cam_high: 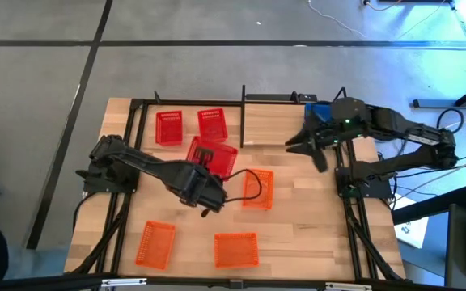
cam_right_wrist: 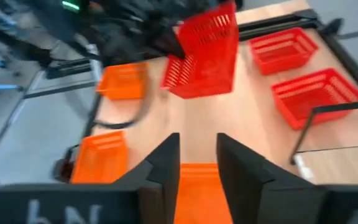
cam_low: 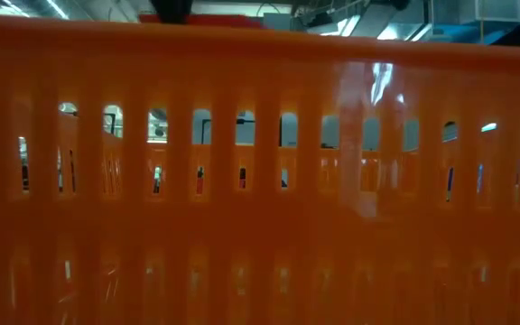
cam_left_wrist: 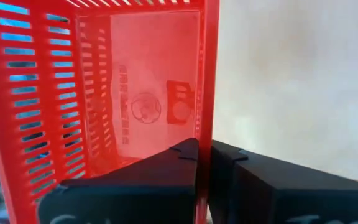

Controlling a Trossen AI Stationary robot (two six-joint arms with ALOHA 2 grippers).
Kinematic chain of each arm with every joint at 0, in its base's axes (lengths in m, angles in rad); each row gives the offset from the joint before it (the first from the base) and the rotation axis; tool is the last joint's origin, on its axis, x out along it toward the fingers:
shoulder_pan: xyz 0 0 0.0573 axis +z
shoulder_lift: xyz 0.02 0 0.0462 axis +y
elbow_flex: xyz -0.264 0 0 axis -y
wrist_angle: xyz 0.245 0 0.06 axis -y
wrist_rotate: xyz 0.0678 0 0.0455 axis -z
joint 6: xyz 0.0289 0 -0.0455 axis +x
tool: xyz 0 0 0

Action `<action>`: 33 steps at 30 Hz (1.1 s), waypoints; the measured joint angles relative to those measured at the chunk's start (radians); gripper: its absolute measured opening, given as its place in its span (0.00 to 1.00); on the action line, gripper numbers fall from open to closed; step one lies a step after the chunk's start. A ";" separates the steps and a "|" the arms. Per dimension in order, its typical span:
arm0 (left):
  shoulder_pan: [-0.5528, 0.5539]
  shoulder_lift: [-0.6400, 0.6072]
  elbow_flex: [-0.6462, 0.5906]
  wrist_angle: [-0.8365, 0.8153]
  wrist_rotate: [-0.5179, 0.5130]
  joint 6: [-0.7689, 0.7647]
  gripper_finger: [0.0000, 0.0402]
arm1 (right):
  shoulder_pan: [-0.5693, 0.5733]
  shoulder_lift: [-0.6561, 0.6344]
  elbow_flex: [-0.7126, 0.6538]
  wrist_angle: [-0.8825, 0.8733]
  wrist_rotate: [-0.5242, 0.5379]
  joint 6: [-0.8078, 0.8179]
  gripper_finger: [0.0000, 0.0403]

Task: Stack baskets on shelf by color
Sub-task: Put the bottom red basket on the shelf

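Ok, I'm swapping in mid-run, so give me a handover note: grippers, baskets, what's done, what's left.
Left gripper: jaws shut on the wall of a red basket, raised and tilted above the table.
Right gripper: open, empty, beside the shelf.
Two other red baskets and three orange baskets sit on the table.
Done: blue baskets show at the shelf under the right arm; count unclear.
Left: red and orange stacks.
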 joint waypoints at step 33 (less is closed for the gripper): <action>0.174 0.000 0.043 0.011 -0.482 0.701 0.00 | 0.116 0.307 0.000 0.469 0.646 -0.210 0.30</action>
